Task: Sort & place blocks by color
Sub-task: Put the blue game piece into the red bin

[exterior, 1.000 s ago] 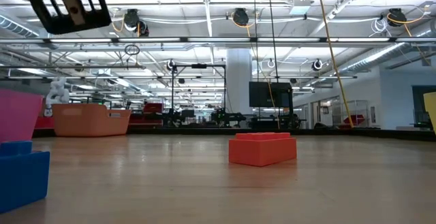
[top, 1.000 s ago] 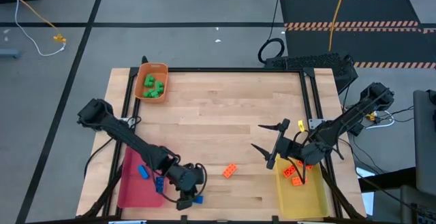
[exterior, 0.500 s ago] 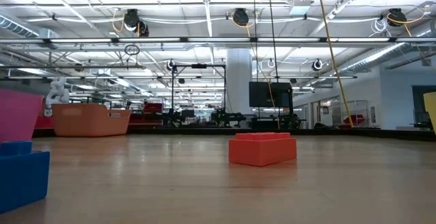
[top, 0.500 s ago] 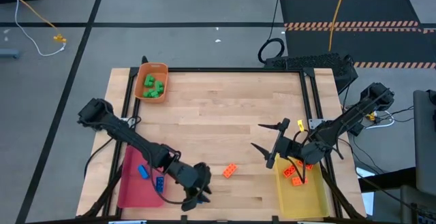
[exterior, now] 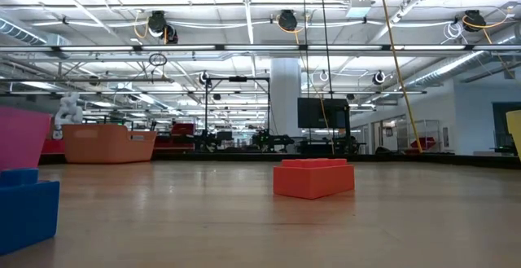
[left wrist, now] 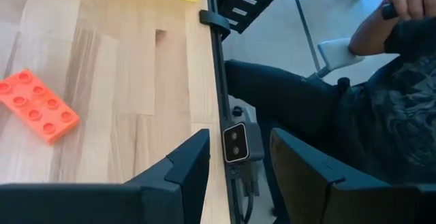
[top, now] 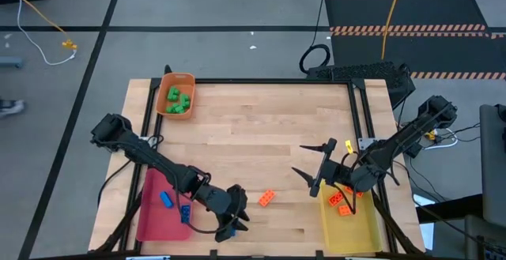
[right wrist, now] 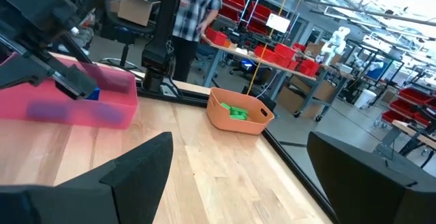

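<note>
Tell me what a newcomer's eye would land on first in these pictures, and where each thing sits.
First, the lone orange block lying on bare wood near the table's front edge, with the left gripper open and empty just beside it. Next, the three trays: orange tray of green blocks at the back left, pink tray with blue blocks front left, yellow tray front right, where the right gripper waits open.

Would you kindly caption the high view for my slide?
Left gripper hovers open beside the pink tray; one orange block lies loose on the table.
</note>
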You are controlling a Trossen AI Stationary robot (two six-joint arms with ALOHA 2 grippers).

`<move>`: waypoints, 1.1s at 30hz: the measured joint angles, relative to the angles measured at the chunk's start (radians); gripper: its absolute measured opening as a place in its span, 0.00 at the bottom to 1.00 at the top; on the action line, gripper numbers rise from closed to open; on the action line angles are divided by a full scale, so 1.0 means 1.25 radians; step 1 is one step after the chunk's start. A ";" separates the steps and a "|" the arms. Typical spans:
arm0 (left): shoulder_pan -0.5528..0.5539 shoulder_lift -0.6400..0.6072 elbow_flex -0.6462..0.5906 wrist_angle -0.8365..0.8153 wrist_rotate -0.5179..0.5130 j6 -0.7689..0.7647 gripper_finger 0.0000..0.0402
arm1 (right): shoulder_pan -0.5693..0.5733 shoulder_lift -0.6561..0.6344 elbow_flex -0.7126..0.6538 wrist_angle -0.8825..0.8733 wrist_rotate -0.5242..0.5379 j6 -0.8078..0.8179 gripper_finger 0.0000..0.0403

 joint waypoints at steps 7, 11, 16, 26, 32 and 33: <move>-0.008 0.000 0.000 -0.028 -0.002 -0.031 0.39 | 0.000 0.000 0.000 0.000 0.000 0.000 0.83; -0.026 0.000 0.000 -0.070 -0.014 -0.039 0.39 | 0.000 0.000 0.000 0.000 0.000 -0.001 0.83; -0.048 0.000 -0.001 -0.098 -0.039 -0.049 0.39 | 0.000 0.000 0.000 0.000 0.000 -0.001 0.83; -0.077 0.001 -0.001 -0.238 -0.098 -0.081 0.39 | 0.000 0.000 0.000 0.000 0.001 -0.001 0.83; -0.084 0.055 -0.001 -0.317 -0.037 -0.062 0.32 | 0.000 -0.001 0.000 -0.005 0.001 0.000 0.83; -0.086 0.068 0.000 -0.315 -0.012 -0.055 0.30 | 0.000 -0.001 0.000 -0.007 0.001 0.000 0.83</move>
